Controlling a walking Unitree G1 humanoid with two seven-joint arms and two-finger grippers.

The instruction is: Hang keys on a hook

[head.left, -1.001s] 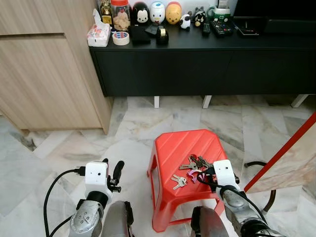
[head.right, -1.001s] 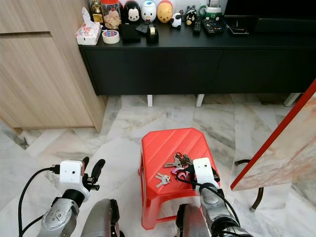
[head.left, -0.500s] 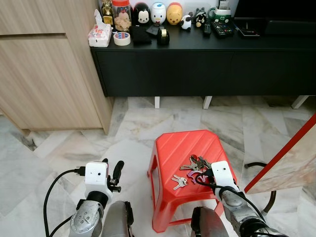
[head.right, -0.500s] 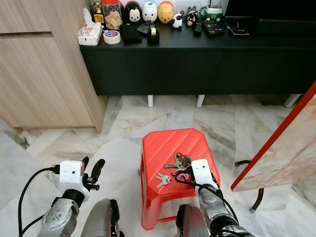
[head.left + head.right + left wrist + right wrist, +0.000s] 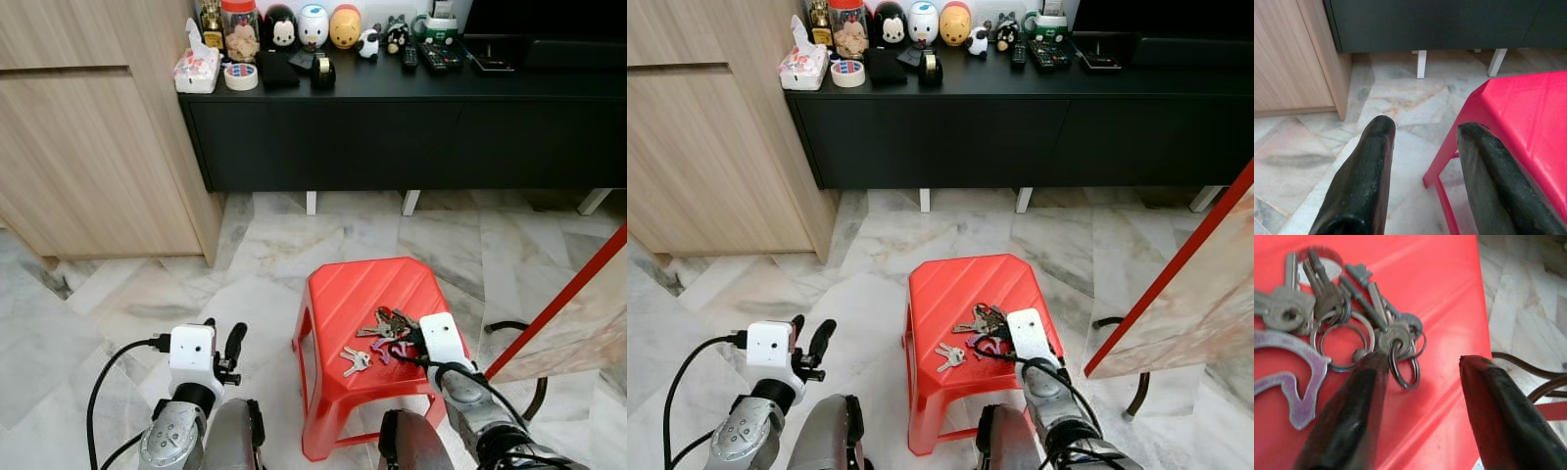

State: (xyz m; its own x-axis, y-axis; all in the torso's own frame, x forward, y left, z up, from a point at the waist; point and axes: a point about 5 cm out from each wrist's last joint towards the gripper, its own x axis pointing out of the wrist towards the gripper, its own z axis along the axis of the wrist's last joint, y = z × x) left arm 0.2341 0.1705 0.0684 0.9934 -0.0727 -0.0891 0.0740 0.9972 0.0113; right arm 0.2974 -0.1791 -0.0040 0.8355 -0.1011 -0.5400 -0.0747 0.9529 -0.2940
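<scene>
From your head camera you see a red stool (image 5: pixel 364 299) on the marble floor (image 5: pixel 147 284), just in front of the robot, with a bunch of keys (image 5: pixel 390 323) lying on its near right part and a smaller pair of keys (image 5: pixel 354 359) a little to the left and nearer. Your right tool (image 5: pixel 415 340) sits low at the stool's near right edge, right against the big bunch. Your left tool (image 5: pixel 221 345) hangs idle over the floor to the left of the stool. Farther off stands a long black desk (image 5: pixel 411 127) carrying a roll of tape (image 5: pixel 239 75), a tissue pack (image 5: pixel 195 69), a jar (image 5: pixel 238 29) and small figurines (image 5: pixel 313 24), with a wooden cabinet (image 5: pixel 88 147) at its left. In your left wrist view the left tool's fingers (image 5: pixel 1364 181) are spread apart and hold nothing, with the stool's corner beside them. In your right wrist view the right tool's fingers (image 5: pixel 1352 416) are wide apart with a key ring between them; one fingertip touches a key ring (image 5: pixel 1400 364) of the bunch, the other is over the stool's top, near its edge.
</scene>
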